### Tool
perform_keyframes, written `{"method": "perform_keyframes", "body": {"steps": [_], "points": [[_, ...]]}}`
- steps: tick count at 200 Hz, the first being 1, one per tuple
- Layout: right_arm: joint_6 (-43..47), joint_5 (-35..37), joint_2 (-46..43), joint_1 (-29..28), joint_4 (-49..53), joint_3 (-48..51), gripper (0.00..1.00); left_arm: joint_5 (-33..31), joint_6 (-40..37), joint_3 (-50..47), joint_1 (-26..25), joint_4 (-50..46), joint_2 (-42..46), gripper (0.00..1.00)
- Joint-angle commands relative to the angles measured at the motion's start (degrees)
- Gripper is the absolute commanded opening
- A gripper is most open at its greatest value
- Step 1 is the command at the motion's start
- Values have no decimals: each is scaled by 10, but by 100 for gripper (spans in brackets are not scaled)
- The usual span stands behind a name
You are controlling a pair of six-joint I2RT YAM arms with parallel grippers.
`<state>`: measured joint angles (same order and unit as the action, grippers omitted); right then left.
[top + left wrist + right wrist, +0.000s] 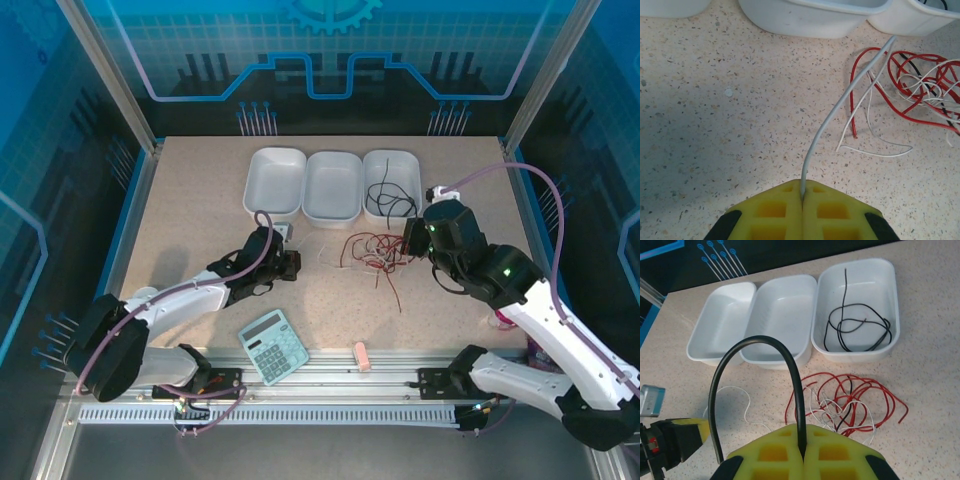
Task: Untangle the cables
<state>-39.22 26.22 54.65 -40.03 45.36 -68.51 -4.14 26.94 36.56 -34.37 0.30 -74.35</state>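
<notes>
Speckled tabletop (185, 215) spreads open between cables (372, 250) and left edge.

Words and numbers: none that I can read anywhere.
Calculator (273, 345): it lies on the table with rows of keys and a little screen, but the marks on them are too small to read.
Back wall (420, 40): a blue gear picture (330, 12) at the top, with blue lines and dots under it like a circuit drawing. It is a picture and has no letters.
</notes>
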Motion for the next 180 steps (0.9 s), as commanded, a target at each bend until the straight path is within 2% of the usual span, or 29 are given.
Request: {"method": "perform_keyframes", "body": {"steps": [1, 91, 135, 180], "points": [[29, -15, 9, -8, -16, -39, 0, -28, 5, -2, -3, 6, -4, 3], [82, -78, 24, -7, -26, -147, 0, -60, 26, -7, -2, 1, -23, 4], [90, -74, 39, -5, -33, -176, 0, -89, 42, -9, 6, -13, -25, 6], [103, -78, 72, 1, -20, -217, 0, -89, 56, -9, 23, -13, -24, 9]]}}
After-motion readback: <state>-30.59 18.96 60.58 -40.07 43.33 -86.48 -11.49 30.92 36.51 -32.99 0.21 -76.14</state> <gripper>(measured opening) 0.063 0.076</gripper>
